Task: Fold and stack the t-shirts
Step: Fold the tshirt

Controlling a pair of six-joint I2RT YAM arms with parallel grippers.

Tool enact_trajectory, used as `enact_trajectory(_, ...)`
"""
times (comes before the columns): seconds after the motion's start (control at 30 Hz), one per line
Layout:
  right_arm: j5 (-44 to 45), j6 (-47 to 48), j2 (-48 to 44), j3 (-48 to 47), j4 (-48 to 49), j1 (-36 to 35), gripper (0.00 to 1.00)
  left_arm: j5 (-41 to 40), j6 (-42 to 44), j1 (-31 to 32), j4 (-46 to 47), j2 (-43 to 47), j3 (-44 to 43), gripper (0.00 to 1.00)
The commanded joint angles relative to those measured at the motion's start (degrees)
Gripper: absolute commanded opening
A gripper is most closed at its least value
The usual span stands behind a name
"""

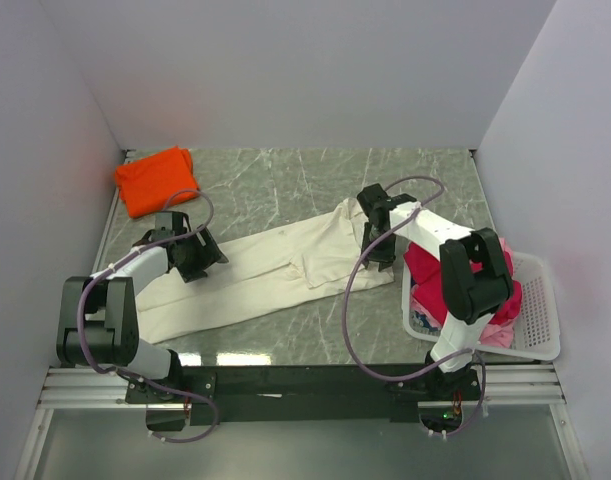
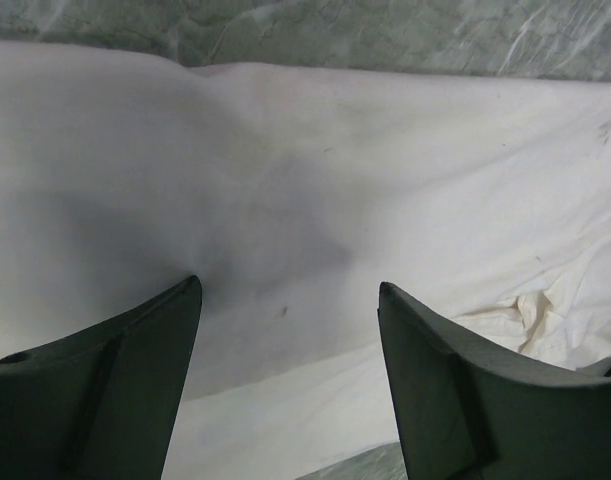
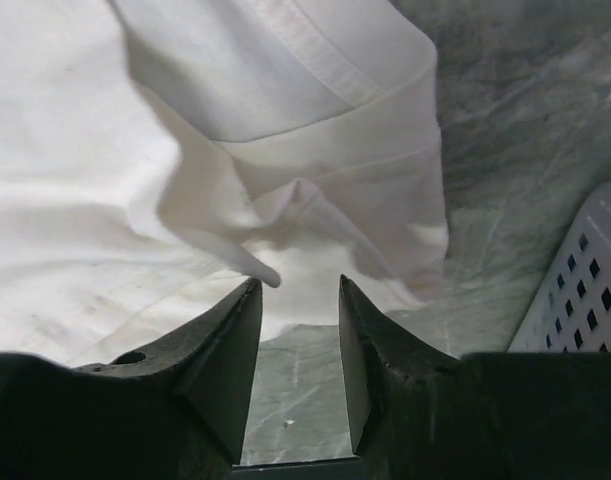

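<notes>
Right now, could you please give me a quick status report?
Both hands open: left hand over cream t-shirt, right hand at its crumpled edge. Shirt spread out, unstacked. Basket close by right hand.

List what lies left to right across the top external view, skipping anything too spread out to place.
From the left: orange t-shirt → left claw → right claw → crimson t-shirt → white basket. Left out: cream t-shirt, spread across the middle, reaching both claws.

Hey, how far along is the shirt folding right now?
Done: the orange shirt lies folded in the far left corner. In hand: the cream shirt is spread out, partly folded, with the open left end effector and right end effector over it. Left: the red shirt and pink shirt wait in the basket; nothing is stacked yet.
</notes>
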State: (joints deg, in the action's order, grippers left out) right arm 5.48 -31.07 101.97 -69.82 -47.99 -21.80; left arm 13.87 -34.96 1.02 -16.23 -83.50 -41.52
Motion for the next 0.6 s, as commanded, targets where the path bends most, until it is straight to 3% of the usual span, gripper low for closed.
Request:
enact_trajectory(0.0, -2.8, -0.7, -3.6, -0.4, 3.2, 0.6, 0.44, 0.8, 0.8, 0.2, 1.6, -0.5, -0.9, 0.77)
enact_trajectory(0.4, -5.3, -0.5, -1.6, -0.4, 5.0, 1.6, 0.42, 0.5, 0.9, 0.2, 1.7, -1.2, -1.0, 0.77)
enact_trajectory(0.57, -7.9, 0.0, -1.2, -1.2, 6.4, 2.0, 0.29, 0.5, 0.9, 0.2, 1.9, -1.6, -1.0, 0.77)
